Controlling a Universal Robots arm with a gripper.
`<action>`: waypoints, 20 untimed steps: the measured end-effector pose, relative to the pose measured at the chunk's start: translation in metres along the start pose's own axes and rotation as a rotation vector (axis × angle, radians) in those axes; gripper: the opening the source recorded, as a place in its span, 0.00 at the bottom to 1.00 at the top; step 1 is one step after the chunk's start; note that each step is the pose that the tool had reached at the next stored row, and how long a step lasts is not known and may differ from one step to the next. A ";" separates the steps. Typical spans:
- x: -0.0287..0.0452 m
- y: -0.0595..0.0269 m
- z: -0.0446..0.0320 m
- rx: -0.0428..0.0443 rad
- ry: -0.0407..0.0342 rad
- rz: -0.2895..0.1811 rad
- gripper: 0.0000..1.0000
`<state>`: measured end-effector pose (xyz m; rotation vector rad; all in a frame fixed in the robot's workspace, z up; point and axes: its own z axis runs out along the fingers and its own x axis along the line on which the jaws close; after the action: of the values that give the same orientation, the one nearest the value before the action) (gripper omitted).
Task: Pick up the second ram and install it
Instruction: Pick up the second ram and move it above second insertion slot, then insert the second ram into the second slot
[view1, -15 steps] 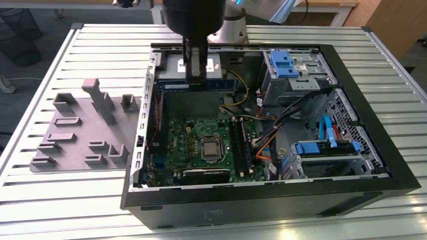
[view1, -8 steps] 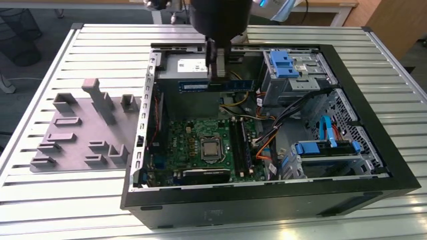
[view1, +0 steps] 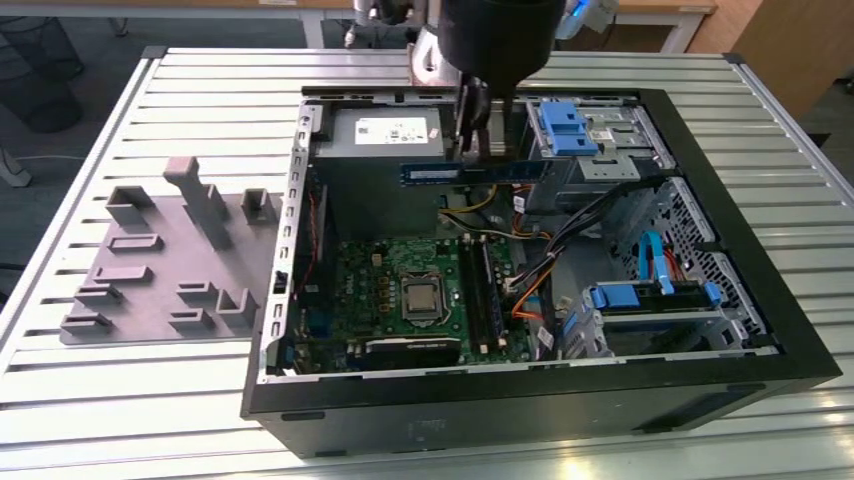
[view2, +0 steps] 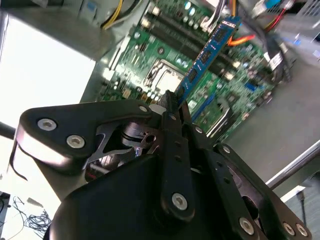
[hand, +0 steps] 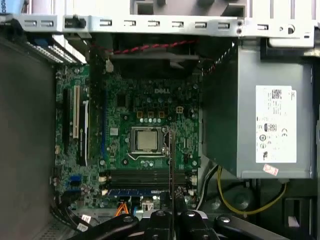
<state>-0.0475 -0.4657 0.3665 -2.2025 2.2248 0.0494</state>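
Clamping second ram (view1: 475, 172) edgewise, gripper (view2: 172, 107) hangs above motherboard (view1: 414, 295) (inside open case).

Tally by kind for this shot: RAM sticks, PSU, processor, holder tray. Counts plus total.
RAM sticks: 2 (second ram held in the gripper; seated stick on the motherboard)
Power supply: 1
Processor: 1
Holder tray: 1
Total: 5

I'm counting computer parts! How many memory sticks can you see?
2. The second ram is gripped in the tool, above the open case. A blue stick looks seated in a motherboard slot. Others could be hidden.
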 end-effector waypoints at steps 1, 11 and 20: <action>-0.0001 -0.0049 0.0002 0.0000 -0.0001 0.000 0.14; -0.0001 -0.0100 0.0003 0.0000 -0.0001 0.000 0.14; -0.0001 -0.0104 0.0003 0.0006 -0.0004 0.021 0.14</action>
<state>-0.0371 -0.4656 0.3660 -2.1783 2.2480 0.0494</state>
